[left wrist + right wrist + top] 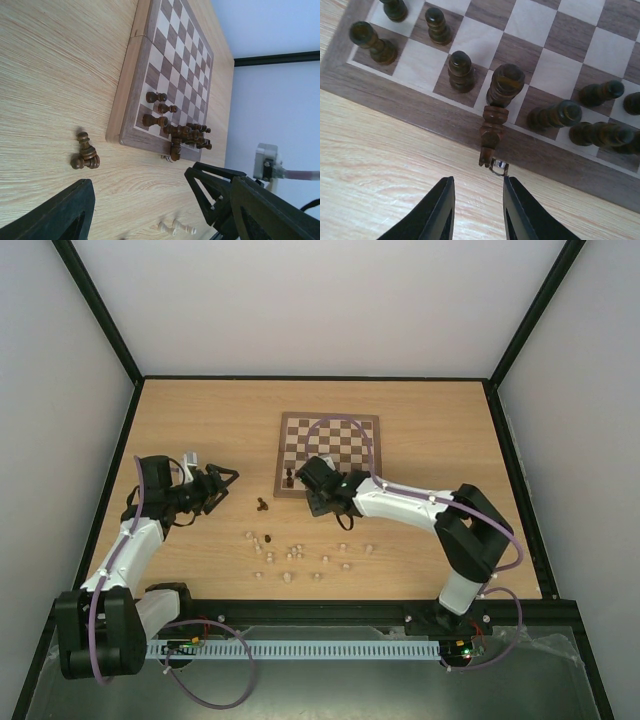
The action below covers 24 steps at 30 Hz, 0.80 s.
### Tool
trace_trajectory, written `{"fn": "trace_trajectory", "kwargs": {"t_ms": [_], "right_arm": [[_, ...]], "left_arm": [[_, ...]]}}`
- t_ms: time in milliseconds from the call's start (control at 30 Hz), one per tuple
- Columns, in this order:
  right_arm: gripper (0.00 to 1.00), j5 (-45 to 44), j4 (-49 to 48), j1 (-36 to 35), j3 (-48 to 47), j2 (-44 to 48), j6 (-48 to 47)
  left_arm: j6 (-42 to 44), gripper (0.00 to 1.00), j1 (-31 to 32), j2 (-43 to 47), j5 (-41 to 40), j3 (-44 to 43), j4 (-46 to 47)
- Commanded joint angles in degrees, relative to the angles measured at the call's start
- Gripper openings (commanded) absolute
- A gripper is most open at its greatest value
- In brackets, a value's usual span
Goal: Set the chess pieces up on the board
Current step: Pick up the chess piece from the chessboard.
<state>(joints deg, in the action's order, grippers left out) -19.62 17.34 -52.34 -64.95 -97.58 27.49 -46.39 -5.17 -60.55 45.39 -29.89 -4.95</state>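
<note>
Basically, the toppled dark brown wooden chessman point(492, 131) lies lengthwise dead ahead of the right gripper point(478, 179), jaws slightly apart, empty.

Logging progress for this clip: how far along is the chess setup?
Done: several dark brown wooden chessmen stand in the near-left corner of the checkered wooden board. In hand: nothing; the right hand hangs empty by a dark piece at the board's border, and the left hand is open. Left: a few dark pieces and the pale beige chessmen lie on the light wood table.
</note>
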Motion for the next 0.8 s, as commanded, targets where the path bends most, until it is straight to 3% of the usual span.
{"fn": "trace_trajectory", "kwargs": {"t_ms": [0,767], "right_arm": [[0.27,-2.6,0.0,-0.4,-2.1,-3.3,1.1],[0.23,-4.5,1.3,-0.2,-5.1,-9.4,2.7]], "left_arm": [[0.9,0.77,-0.4,0.7,0.1,0.8,-0.7],[0.9,0.77,-0.4,0.5,0.1,0.5,-0.7]]}}
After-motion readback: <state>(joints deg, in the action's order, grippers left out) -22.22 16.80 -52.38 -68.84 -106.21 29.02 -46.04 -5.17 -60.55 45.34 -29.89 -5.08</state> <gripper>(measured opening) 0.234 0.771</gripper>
